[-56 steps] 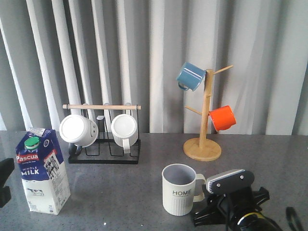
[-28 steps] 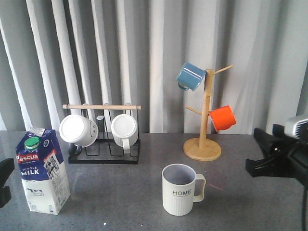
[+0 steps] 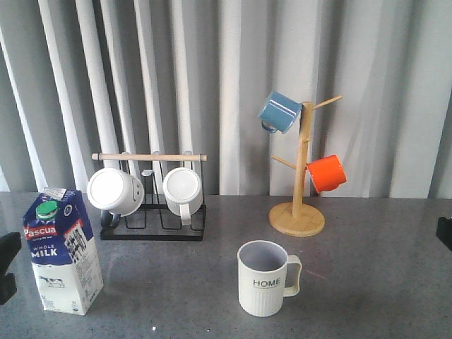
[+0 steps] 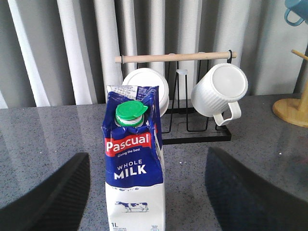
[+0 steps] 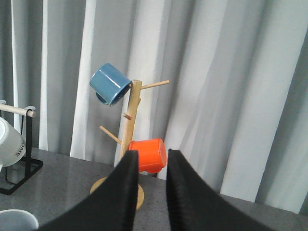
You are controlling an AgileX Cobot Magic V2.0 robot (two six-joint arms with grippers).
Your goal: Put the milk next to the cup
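The milk (image 3: 62,251), a blue and white Pascual carton with a green cap, stands upright at the table's front left. In the left wrist view the milk (image 4: 137,163) sits between the wide-apart fingers of my left gripper (image 4: 149,195), which is open and touches neither side. Only a dark edge of that left gripper (image 3: 6,267) shows in the front view. The cup (image 3: 265,277), a cream ribbed mug marked HOME, stands front centre with its handle to the right. My right gripper (image 5: 153,192) is partly open, closing and empty, far right of the cup.
A black rack with a wooden bar (image 3: 152,212) holds two white mugs (image 3: 114,191) behind the milk. A wooden mug tree (image 3: 300,183) at the back right carries a blue mug (image 3: 280,111) and an orange mug (image 3: 327,172). Grey tabletop lies between milk and cup.
My right arm has pulled away from beside the cup, swinging right and almost out of the front view. The milk, the cup and my left gripper have not moved.
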